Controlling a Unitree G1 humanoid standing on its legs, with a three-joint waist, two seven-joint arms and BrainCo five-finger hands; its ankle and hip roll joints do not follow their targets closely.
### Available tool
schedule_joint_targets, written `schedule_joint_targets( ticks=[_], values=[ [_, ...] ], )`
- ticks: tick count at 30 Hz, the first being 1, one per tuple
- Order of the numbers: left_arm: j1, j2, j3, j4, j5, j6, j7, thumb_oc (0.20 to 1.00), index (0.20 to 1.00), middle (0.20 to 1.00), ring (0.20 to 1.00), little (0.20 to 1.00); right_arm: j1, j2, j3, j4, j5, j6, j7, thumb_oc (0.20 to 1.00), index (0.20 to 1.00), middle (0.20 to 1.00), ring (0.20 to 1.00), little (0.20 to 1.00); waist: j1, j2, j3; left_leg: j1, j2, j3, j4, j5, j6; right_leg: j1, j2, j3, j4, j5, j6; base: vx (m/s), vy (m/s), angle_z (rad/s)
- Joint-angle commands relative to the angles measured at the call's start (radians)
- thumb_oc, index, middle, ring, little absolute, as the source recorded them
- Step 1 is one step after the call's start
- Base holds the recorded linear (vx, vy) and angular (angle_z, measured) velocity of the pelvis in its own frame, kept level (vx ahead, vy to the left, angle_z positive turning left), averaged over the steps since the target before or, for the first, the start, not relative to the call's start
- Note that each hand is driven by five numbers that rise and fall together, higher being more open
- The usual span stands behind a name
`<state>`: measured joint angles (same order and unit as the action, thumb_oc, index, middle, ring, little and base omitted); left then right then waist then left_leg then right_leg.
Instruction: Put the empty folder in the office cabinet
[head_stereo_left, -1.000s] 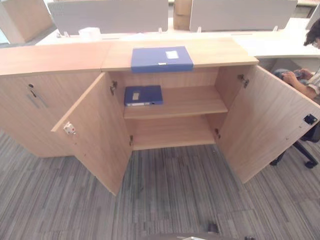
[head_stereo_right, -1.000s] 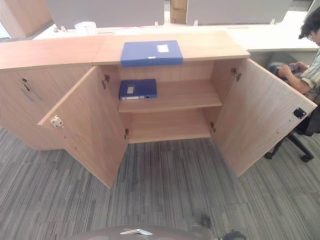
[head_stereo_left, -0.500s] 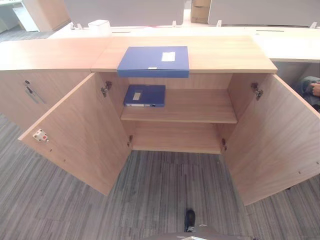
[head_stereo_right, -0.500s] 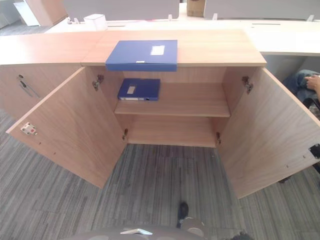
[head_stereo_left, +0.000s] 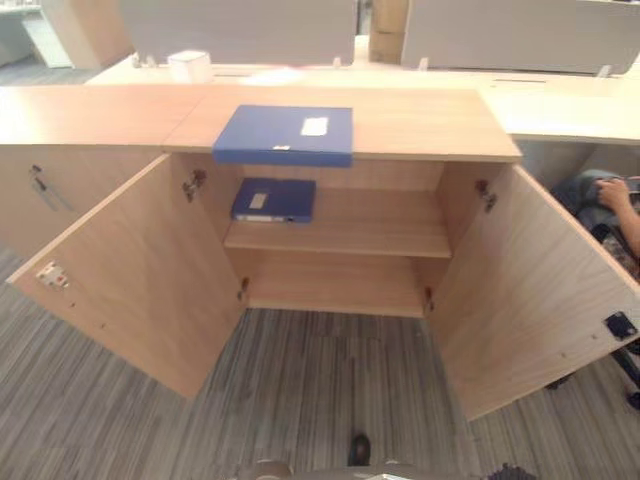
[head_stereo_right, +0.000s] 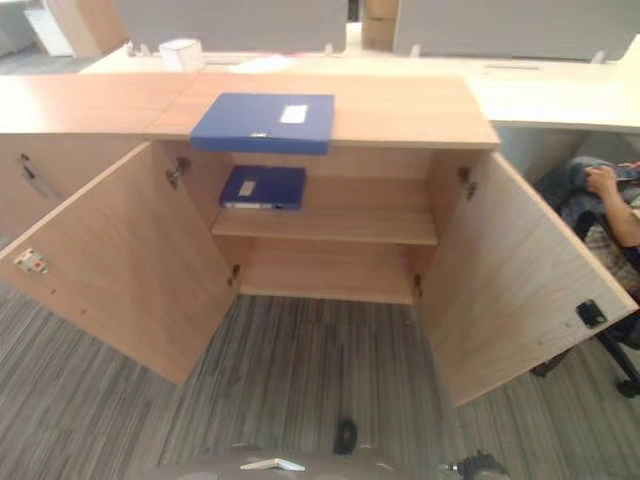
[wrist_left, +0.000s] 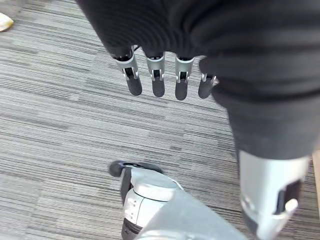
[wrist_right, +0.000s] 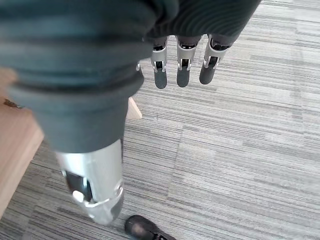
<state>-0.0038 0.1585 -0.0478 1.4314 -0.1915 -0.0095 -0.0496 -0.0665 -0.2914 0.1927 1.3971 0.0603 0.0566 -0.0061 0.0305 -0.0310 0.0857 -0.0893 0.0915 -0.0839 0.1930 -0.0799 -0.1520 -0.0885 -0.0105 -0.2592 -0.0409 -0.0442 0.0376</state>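
Observation:
A blue folder (head_stereo_left: 284, 134) lies flat on top of the wooden office cabinet (head_stereo_left: 420, 120), overhanging its front edge. A second blue folder (head_stereo_left: 273, 199) lies on the left of the upper shelf inside. Both cabinet doors stand wide open. My left hand (wrist_left: 158, 75) hangs over the carpet with straight fingers and holds nothing. My right hand (wrist_right: 181, 62) also hangs over the carpet, fingers straight and empty. Both hands are well away from the cabinet.
The left door (head_stereo_left: 130, 270) and right door (head_stereo_left: 530, 290) swing out toward me on either side. A person (head_stereo_right: 610, 200) sits on a chair at the far right, beside the right door. Desks with grey partition screens (head_stereo_left: 240, 30) stand behind the cabinet.
The camera has shifted; the cabinet sits a little lower and further left in view. The folders and doors have not moved.

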Motion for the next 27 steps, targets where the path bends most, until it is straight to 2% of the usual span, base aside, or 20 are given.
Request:
schedule_joint_targets(
  ticks=[1,2,3,6,8,14,16,27],
  values=[
    [-0.018,0.060,-0.024,-0.022,-0.025,-0.013,0.023,1.000,1.000,1.000,1.000,1.000,0.000,-0.025,-0.007,-0.007,0.016,-0.008,-0.020,1.000,1.000,1.000,1.000,1.000,0.013,-0.010,0.053,-0.022,-0.024,-0.027,-0.158,0.105,0.044,0.135,-0.077,0.094,-0.025,0.012,0.046,0.10,0.085,0.13],
    [-0.018,0.060,-0.024,-0.022,-0.025,-0.013,0.023,1.000,1.000,1.000,1.000,1.000,0.000,-0.025,-0.008,-0.007,0.016,-0.008,-0.020,1.000,1.000,1.000,1.000,1.000,0.013,-0.011,0.055,-0.020,-0.024,-0.027,-0.159,0.106,0.044,0.136,-0.077,0.094,-0.025,0.012,0.046,0.17,0.153,0.27],
    [-0.008,0.060,-0.026,-0.010,-0.008,-0.015,0.021,1.000,1.000,1.000,1.000,1.000,0.008,-0.027,-0.025,0.014,0.000,-0.008,-0.021,1.000,1.000,1.000,1.000,1.000,0.014,0.025,0.038,-0.001,0.005,-0.027,-0.268,0.141,0.030,0.176,-0.069,0.105,-0.032,-0.010,0.061,0.23,0.231,0.13],
    [0.002,0.051,-0.020,0.001,0.002,-0.012,0.022,1.000,1.000,1.000,1.000,1.000,0.021,-0.015,-0.043,0.025,-0.001,-0.003,-0.017,1.000,1.000,1.000,1.000,1.000,0.003,0.029,0.006,0.025,-0.014,-0.020,-0.280,0.126,0.029,0.177,-0.091,0.115,-0.045,0.006,0.073,0.18,0.179,-0.57],
    [0.000,0.047,-0.032,-0.006,0.022,-0.017,0.021,1.000,1.000,1.000,1.000,1.000,0.039,0.004,-0.043,0.023,-0.005,0.000,-0.014,1.000,1.000,1.000,1.000,1.000,-0.008,0.022,-0.014,0.055,-0.031,0.022,-0.280,0.108,0.036,0.173,-0.119,0.139,-0.046,0.015,0.089,0.13,0.159,-0.43],
    [0.002,0.048,-0.032,-0.006,0.026,-0.016,0.026,1.000,1.000,1.000,1.000,1.000,0.041,0.010,-0.042,0.023,-0.005,0.000,-0.014,1.000,1.000,1.000,1.000,1.000,-0.009,0.018,-0.016,0.062,-0.035,0.032,-0.280,0.102,0.042,0.169,-0.126,0.146,-0.046,0.019,0.093,0.03,0.059,-0.22],
    [-0.010,0.063,-0.033,-0.028,0.017,-0.024,0.041,1.000,1.000,1.000,1.000,1.000,0.045,0.033,-0.027,0.016,-0.001,-0.002,-0.015,1.000,1.000,1.000,1.000,1.000,-0.022,-0.001,-0.009,0.088,-0.049,0.075,-0.280,0.075,0.066,0.151,-0.149,0.172,-0.046,0.044,0.112,0.07,0.168,-0.05],
    [0.001,0.052,-0.030,-0.015,0.022,-0.020,0.039,1.000,1.000,1.000,1.000,1.000,0.056,0.043,-0.021,0.025,-0.009,0.001,-0.013,1.000,1.000,1.000,1.000,1.000,-0.031,-0.017,-0.013,0.110,-0.049,0.099,-0.280,0.058,0.073,0.150,-0.156,0.182,-0.046,0.053,0.121,0.01,0.017,-0.09]
  ],
)
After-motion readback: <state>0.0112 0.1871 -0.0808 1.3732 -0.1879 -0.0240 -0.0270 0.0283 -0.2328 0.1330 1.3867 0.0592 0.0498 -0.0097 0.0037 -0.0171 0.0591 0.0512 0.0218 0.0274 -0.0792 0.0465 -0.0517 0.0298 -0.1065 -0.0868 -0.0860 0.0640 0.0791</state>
